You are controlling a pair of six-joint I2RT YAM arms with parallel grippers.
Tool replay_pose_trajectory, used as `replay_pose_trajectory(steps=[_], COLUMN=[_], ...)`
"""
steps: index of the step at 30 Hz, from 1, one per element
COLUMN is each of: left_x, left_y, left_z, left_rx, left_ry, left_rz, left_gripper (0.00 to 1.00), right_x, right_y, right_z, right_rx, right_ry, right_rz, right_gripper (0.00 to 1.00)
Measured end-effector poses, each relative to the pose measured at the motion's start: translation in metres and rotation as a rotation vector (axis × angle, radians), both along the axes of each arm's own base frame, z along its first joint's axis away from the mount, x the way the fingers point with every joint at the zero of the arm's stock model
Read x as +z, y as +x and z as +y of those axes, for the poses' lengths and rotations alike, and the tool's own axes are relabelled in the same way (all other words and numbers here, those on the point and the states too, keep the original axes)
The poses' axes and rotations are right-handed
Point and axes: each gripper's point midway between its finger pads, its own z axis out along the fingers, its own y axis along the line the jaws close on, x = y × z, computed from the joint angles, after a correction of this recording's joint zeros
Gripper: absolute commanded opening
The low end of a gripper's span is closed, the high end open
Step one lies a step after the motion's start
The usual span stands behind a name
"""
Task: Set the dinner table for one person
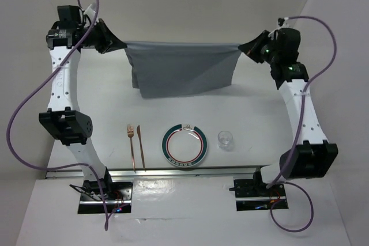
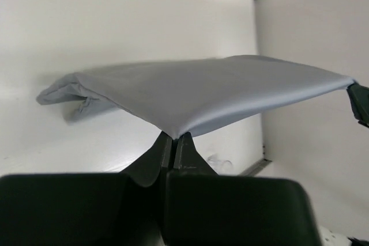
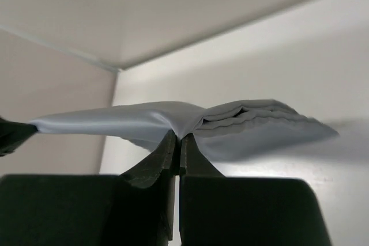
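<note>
We have the left tool (image 1: pixel 119 44) clamped shut on one corner of the grey cloth (image 1: pixel 181 70). The right tool (image 1: pixel 246 48) pinches the opposite corner, and both wrist views show the jaws pressed together on fabric. The cloth's upper edge runs taut from one tool to the other, and the rest drapes down and partly folds over itself. We cannot tell how much of it touches the desk (image 1: pixel 253 108), which lies beneath both tools.

Well behind the tools, toward the arm bases, a row waits on the desk. The fork (image 1: pixel 132 145) and knife (image 1: pixel 141 148) lie just beside each other. The striped plate (image 1: pixel 184 146) is next, and the glass (image 1: pixel 225 140) is beyond it.

We judge the task to be at an early stage. The cloth is gripped and spread but not yet laid flat. Plate, cutlery and glass sit apart from it and probably have to be arranged on or around it.
</note>
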Motion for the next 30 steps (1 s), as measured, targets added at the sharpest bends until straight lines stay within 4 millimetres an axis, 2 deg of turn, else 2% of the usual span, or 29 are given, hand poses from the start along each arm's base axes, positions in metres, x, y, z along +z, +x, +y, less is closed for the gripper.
replay_pose_trajectory(steps=[1, 4, 6, 8, 12, 17, 24, 28, 30], left_x=[0.009, 0.026, 0.029, 0.03, 0.036, 0.029, 0.005, 0.007, 0.014], left_y=[-0.004, -0.014, -0.018, -0.02, -0.019, 0.004, 0.053, 0.075, 0.084], left_z=[-0.001, -0.001, -0.006, -0.01, -0.017, -0.031, -0.045, -0.045, -0.04], left_rx=[-0.017, -0.051, -0.076, -0.099, -0.132, -0.174, -0.212, -0.221, -0.221], left_ry=[-0.021, -0.071, -0.104, -0.124, -0.139, -0.166, -0.261, -0.342, -0.381], left_rz=[-0.02, -0.048, -0.043, -0.04, -0.06, -0.071, -0.054, -0.082, -0.109], left_gripper=[0.0, 0.0, 0.0, 0.0, 0.0, 0.0, 0.0, 0.0, 0.0], right_x=[0.026, 0.075, 0.092, 0.098, 0.094, 0.076, 0.049, 0.03, 0.024], right_y=[-0.006, -0.031, -0.046, -0.053, -0.051, -0.031, 0.033, 0.066, 0.076], right_z=[0.0, 0.002, 0.001, -0.001, -0.005, -0.012, -0.013, -0.012, -0.012], right_rx=[0.001, 0.004, -0.002, -0.013, -0.036, -0.073, -0.081, -0.084, -0.086], right_ry=[-0.004, -0.011, -0.014, -0.016, -0.022, -0.031, -0.021, -0.004, 0.003], right_rz=[-0.061, -0.179, -0.221, -0.229, -0.209, -0.155, -0.113, -0.088, -0.085], right_gripper=[0.0, 0.0, 0.0, 0.0, 0.0, 0.0, 0.0, 0.0, 0.0])
